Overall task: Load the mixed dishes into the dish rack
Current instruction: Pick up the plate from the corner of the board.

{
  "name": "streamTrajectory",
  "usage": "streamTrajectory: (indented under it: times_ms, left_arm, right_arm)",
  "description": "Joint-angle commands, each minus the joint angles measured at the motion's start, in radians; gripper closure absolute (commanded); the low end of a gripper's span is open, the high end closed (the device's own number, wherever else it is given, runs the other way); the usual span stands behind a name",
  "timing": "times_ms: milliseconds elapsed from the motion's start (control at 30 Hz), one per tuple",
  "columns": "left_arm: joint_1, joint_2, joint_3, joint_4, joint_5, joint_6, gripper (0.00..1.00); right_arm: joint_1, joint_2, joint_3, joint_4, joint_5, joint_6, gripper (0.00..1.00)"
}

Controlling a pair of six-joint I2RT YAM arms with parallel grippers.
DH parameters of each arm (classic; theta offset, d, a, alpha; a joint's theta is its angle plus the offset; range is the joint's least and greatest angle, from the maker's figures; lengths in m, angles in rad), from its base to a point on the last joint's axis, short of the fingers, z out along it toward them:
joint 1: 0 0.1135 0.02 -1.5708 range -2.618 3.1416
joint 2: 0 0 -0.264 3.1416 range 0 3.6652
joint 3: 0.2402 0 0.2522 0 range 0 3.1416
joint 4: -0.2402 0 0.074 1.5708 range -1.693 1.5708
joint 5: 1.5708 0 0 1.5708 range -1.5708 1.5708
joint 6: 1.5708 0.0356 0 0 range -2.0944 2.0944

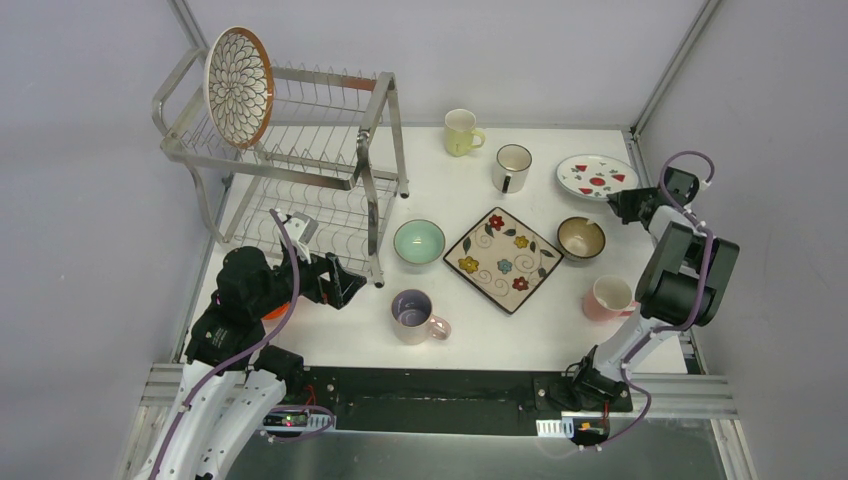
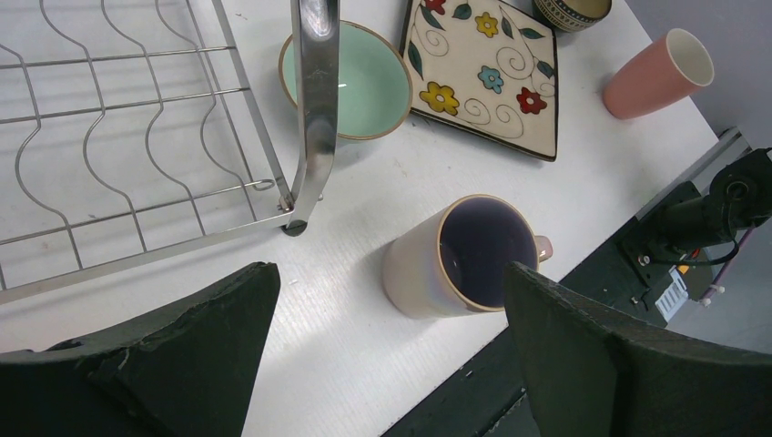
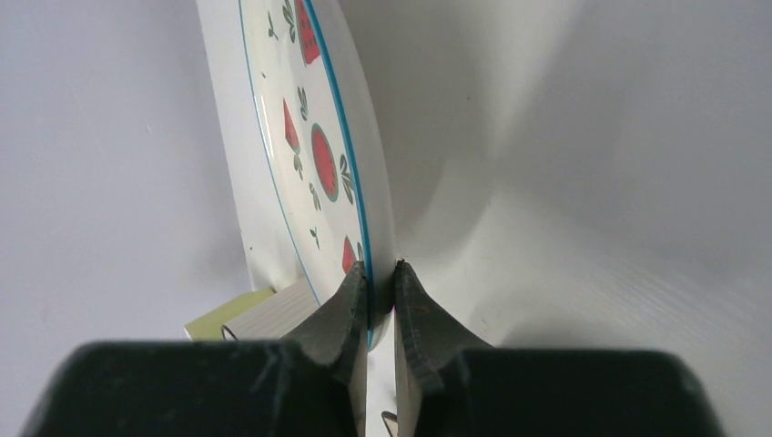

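White tabletop [image 1: 520,340] carries most of the crockery between my two arms. A flowered square plate [image 1: 503,259] lies in the middle, with a mint bowl [image 1: 419,241] just to its left and a brown bowl [image 1: 580,238] just to its right. A yellow mug [image 1: 461,132] and a white mug [image 1: 512,168] stand farther back. A lilac mug [image 1: 412,314] and a pink mug [image 1: 608,297] sit nearer my bases. The silver wire dish rack [image 1: 290,150] stands at the far left. A petal-pattern plate [image 1: 239,87] stands on edge in its upper tier, and its lower tier is bare where I can see it.

My right gripper [image 3: 380,273] is pressed onto the rim of the red-fruit plate [image 3: 319,155], one finger on each face. This plate sits at the far right of the table, beyond the brown bowl and to the right of the white mug, and I hold it at its right edge.

My left gripper [image 2: 387,282] is spread wide and holds nothing. It hangs by the rack's front right leg [image 2: 314,109], with the lilac mug upright on the table below, between my fingers in the left wrist view. The mint bowl and the square plate lie beyond it.
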Motion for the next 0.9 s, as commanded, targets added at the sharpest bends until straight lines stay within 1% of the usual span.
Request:
streamTrajectory:
  times_ms: [0, 233, 400, 600, 733, 867]
  left_arm:
    - [-0.007, -0.01, 0.029, 0.027, 0.007, 0.016, 0.03]
    - [-0.006, -0.011, 0.028, 0.026, 0.007, 0.017, 0.03]
    - [-0.006, -0.012, 0.03, 0.024, 0.011, 0.016, 0.03]
    - [-0.007, -0.011, 0.035, 0.016, 0.014, 0.012, 0.03]
    - [-0.007, -0.013, 0.045, 0.004, 0.016, 0.006, 0.03]
    - [-0.007, 0.0, 0.1, 0.002, 0.043, -0.007, 0.04]
  right_arm:
    - [-0.014, -0.141, 0.003, 0.147, -0.07, 0.038, 1.0]
    - [-0.026, -0.249, -0.054, 0.124, -0.073, 0.016, 1.0]
    - [-0.031, -0.335, -0.073, 0.052, -0.11, 0.007, 1.0]
    - [-0.031, -0.493, -0.128, 0.003, -0.126, -0.011, 1.0]
    - [-0.031, -0.59, -0.16, -0.028, -0.166, -0.002, 1.0]
    - [-0.011, -0.689, -0.192, -0.075, -0.185, -0.014, 1.0]
